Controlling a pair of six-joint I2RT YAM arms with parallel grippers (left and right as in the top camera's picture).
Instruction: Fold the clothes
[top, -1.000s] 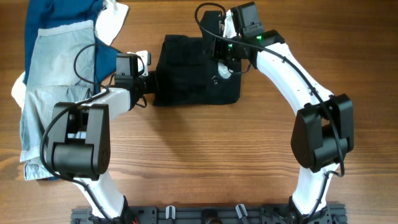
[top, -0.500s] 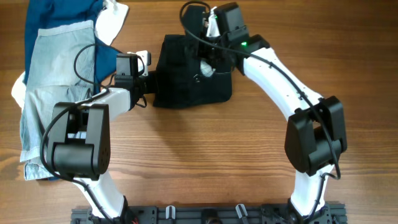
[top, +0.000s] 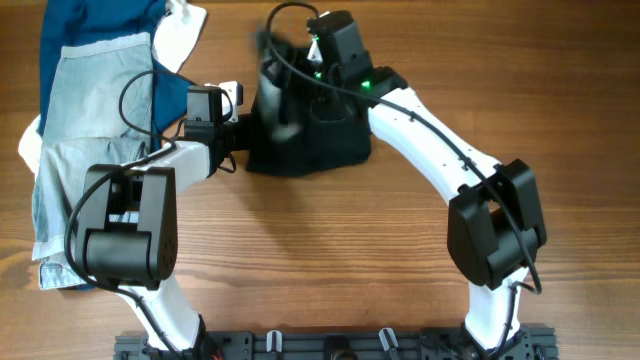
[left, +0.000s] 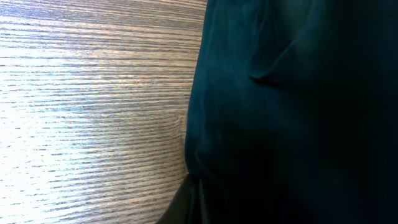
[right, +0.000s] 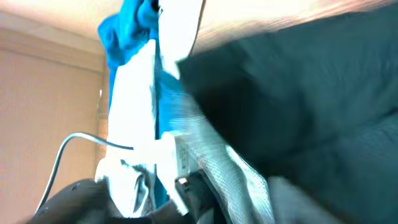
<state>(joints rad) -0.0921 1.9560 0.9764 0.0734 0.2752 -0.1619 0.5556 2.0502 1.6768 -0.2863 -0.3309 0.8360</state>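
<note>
bench (top: 400, 250): carrying the black shorts (top: 330, 145) at its far centre;
right end effector (top: 283, 108): hovering, blurred, over the shorts' left half; whether spread, I cannot tell;
left end effector (top: 240, 132): pressing together, pinching the shorts' left edge.

A motion-blurred frame: black shorts (right: 298, 93) fill the right side, their edge running diagonally across the wooden counter (right: 43, 81). To their left lie a strip of pale denim (right: 230, 168), a white cloth (right: 134, 106) and a bright blue garment (right: 127, 28). A thin grey cable (right: 81, 140) curves at lower left.
</note>
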